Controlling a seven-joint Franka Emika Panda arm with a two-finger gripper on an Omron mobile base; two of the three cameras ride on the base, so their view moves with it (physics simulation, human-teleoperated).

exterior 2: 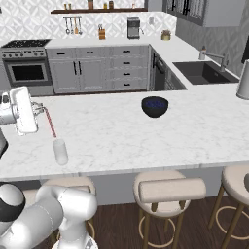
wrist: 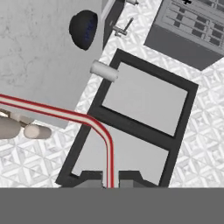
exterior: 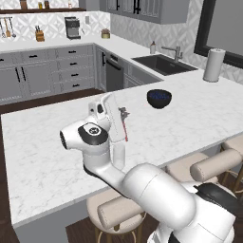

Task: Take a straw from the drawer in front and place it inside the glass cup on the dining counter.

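The gripper (exterior 2: 41,110) is closed tight on the upper end of the straw (exterior 2: 50,124), which hangs slanted above the glass cup (exterior 2: 60,151) on the dining counter (exterior 2: 146,141), evidently so its lower tip can enter the cup's mouth.

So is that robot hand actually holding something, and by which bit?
Yes: the gripper is shut on the straw, pinching it at its upper end; the rest slants down toward the glass cup.
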